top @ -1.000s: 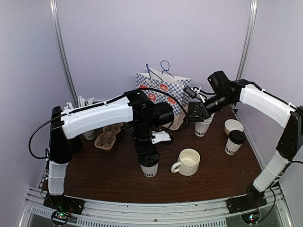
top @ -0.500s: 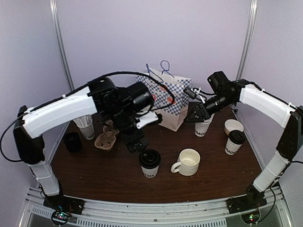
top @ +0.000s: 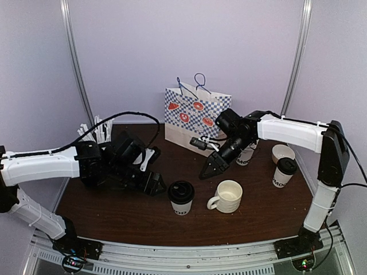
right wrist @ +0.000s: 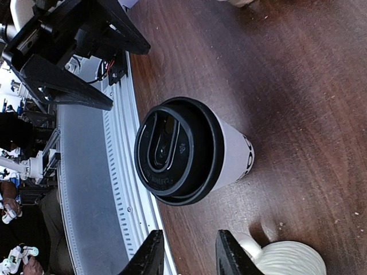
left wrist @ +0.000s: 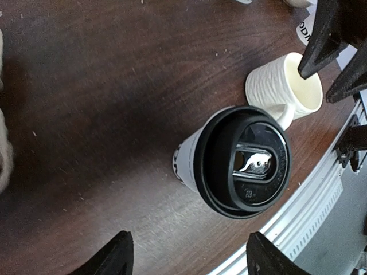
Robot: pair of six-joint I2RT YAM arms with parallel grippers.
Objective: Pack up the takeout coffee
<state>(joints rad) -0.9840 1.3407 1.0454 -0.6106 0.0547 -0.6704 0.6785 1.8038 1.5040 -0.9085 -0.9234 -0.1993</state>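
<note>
— Left gripper [top: 153,184]?
— Fingers spread wide, empty; a lidded coffee cup [top: 181,197] stands just beyond their tips.
— Right gripper [top: 206,171]?
— Slightly parted, holding nothing; same cup lies ahead of its fingers, second lidded cup [top: 284,172] well to their right

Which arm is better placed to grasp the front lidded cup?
Left, probably: the left gripper sits close beside the lidded paper cup, wide open, framing it in its wrist view. The right gripper is farther back, by the ceramic mug.
</note>
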